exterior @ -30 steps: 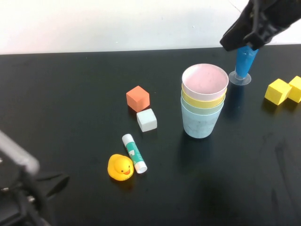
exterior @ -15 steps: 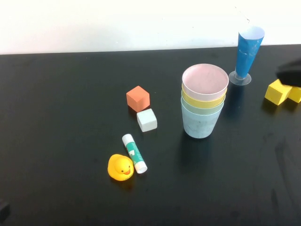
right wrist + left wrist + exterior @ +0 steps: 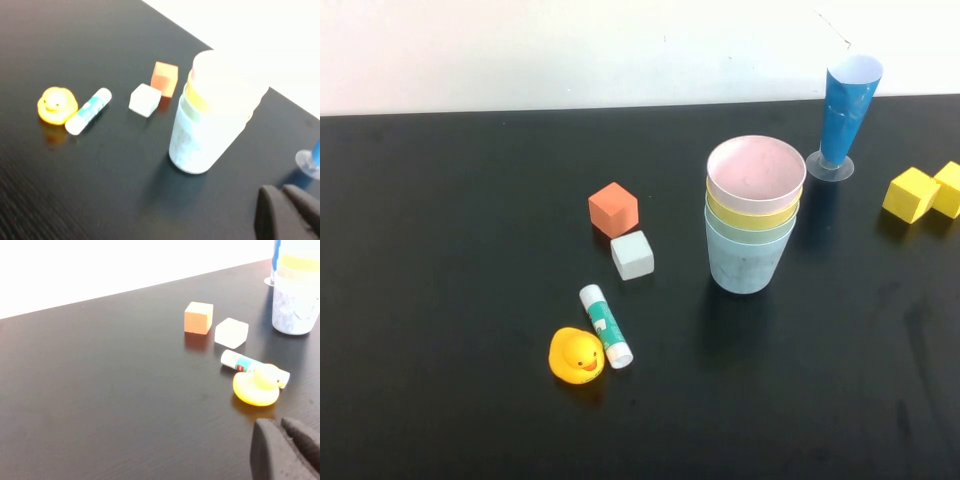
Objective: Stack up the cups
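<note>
The four cups stand nested in one stack (image 3: 752, 215) at the table's middle right: light blue (image 3: 748, 262) at the bottom, then pale green, yellow (image 3: 750, 213) and pale pink (image 3: 756, 172) on top. The stack also shows in the left wrist view (image 3: 296, 295) and the right wrist view (image 3: 212, 112). Neither arm shows in the high view. My left gripper (image 3: 282, 442) is shut and empty, high over the table. My right gripper (image 3: 285, 207) is shut and empty, off to the side of the stack.
A dark-blue cone (image 3: 844, 112) on a clear base stands behind the stack. Two yellow blocks (image 3: 924, 192) lie at the right edge. An orange cube (image 3: 613, 208), a pale cube (image 3: 632, 254), a glue stick (image 3: 606, 325) and a rubber duck (image 3: 576, 356) lie left of the stack.
The right arm has pulled away from above the cone and left the high view to the right. The left arm has dropped out at the lower left. The stack has not moved.
</note>
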### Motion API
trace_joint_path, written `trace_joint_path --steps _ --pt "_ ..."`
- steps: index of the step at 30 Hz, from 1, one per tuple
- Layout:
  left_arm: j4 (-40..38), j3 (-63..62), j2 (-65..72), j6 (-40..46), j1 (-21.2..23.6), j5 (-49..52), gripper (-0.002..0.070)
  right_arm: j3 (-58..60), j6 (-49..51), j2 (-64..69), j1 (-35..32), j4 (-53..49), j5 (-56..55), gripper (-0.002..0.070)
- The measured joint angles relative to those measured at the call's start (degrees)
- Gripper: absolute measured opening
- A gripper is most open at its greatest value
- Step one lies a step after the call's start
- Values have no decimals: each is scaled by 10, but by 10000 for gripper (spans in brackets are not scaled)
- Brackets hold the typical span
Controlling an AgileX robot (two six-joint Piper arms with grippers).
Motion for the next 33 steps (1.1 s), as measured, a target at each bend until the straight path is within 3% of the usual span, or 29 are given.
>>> trace_joint_path --steps 18,21,25,33 --pt "0 0 0 0 0 6 1 12 1 -3 0 3 0 -1" --pt "0 0 0 0 0 7 1 12 7 -3 0 -45 -1 -1" --pt "0 0 0 0 0 7 2 13 71 -3 0 -152 9 -1" --pt "1 0 0 0 0 7 1 113 208 -53 5 -224 -25 -2"
